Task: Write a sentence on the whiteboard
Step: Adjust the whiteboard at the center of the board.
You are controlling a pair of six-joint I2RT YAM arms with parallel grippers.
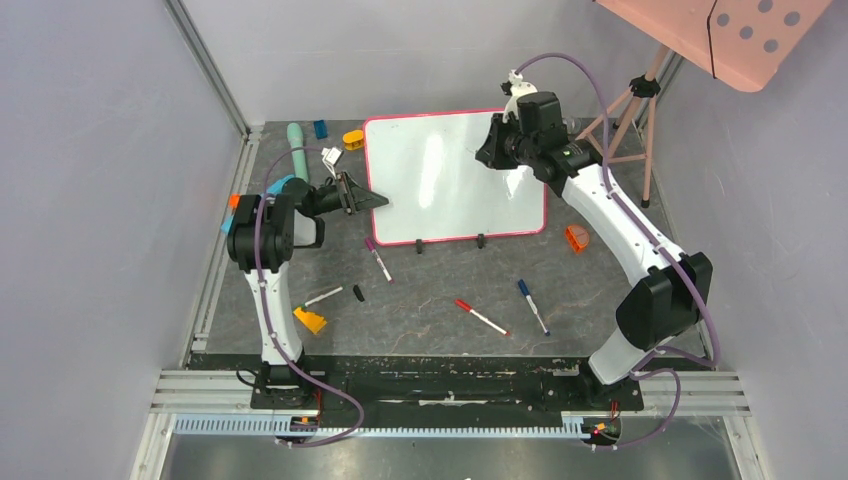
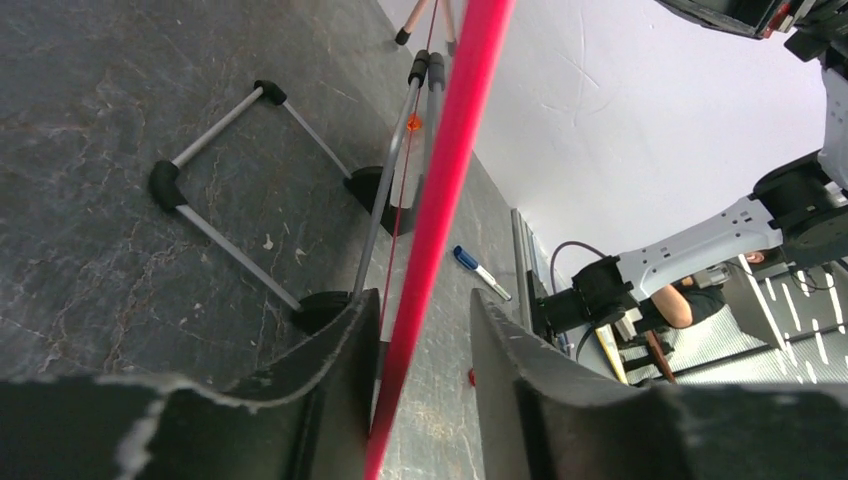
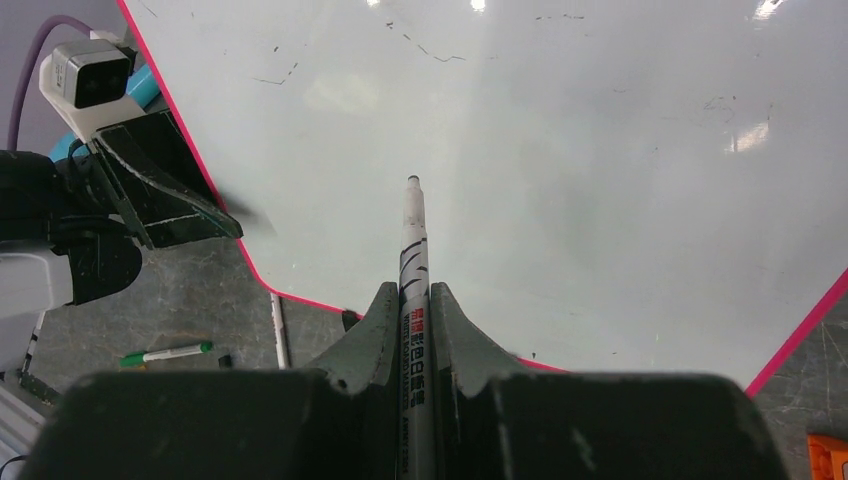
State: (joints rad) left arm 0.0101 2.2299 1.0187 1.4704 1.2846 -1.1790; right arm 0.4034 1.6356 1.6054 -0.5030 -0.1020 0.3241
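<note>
The whiteboard [image 1: 440,180] stands tilted on two black feet at the back of the table, with a pink-red frame. Its surface [image 3: 600,150] shows only faint smudges; no sentence is visible. My left gripper [image 1: 375,198] straddles the board's left frame [image 2: 450,150]. Its jaws are open, the frame lies against one finger and a gap shows to the other. My right gripper [image 1: 490,148] is shut on a white marker [image 3: 412,240], whose bare tip points at the board's upper right area. I cannot tell whether the tip touches.
Loose markers lie in front of the board: purple-capped [image 1: 378,258], red [image 1: 481,317], blue [image 1: 532,306], green [image 1: 324,296]. Small orange pieces [image 1: 576,237] and yellow pieces [image 1: 311,320] lie nearby. A tripod [image 1: 630,110] with a salmon dotted panel [image 1: 740,30] stands at back right.
</note>
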